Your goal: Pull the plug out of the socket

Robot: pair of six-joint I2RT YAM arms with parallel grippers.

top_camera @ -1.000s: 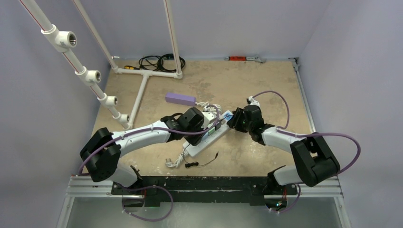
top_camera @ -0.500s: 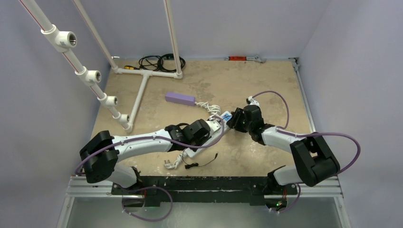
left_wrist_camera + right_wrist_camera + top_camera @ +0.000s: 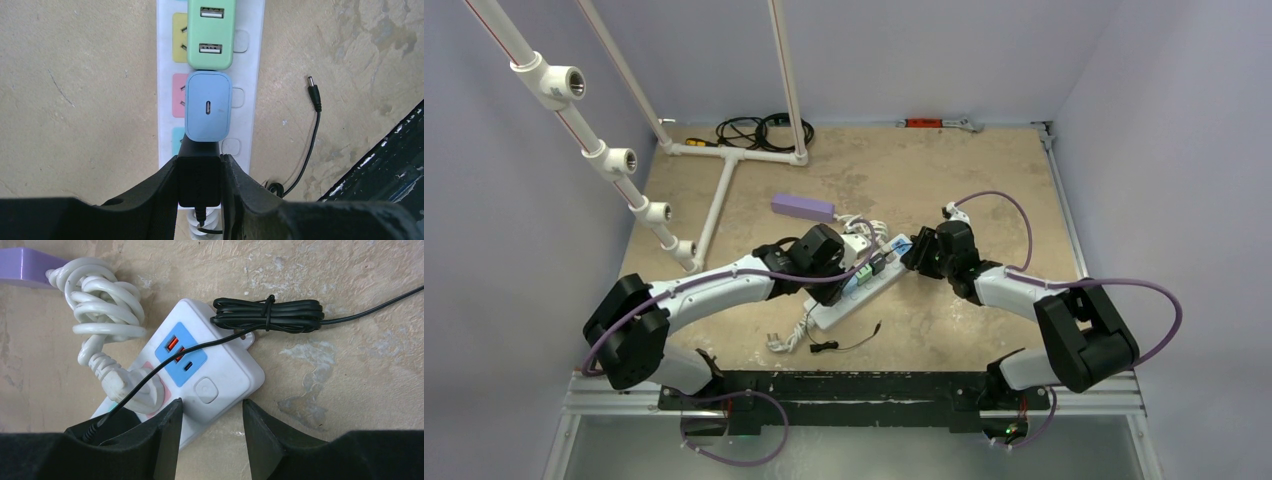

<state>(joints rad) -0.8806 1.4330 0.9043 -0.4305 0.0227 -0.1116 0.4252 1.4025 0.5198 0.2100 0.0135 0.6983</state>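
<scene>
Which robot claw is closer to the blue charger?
The left claw. It is shut on a black plug right beside the blue charger. The right claw straddles the far end of the socket.

White socket (image 3: 250,60); black plug (image 3: 199,172); blue, green adapters.

1. Pale lilac walls (image 3: 924,55) are seen beyond and beside the arms.
2. A mottled tan tabletop (image 3: 984,170) is lit evenly.
3. White pipe frame (image 3: 724,165) is placed far-left of the grippers.
4. Black rail (image 3: 844,390) runs along the near table edge.
</scene>
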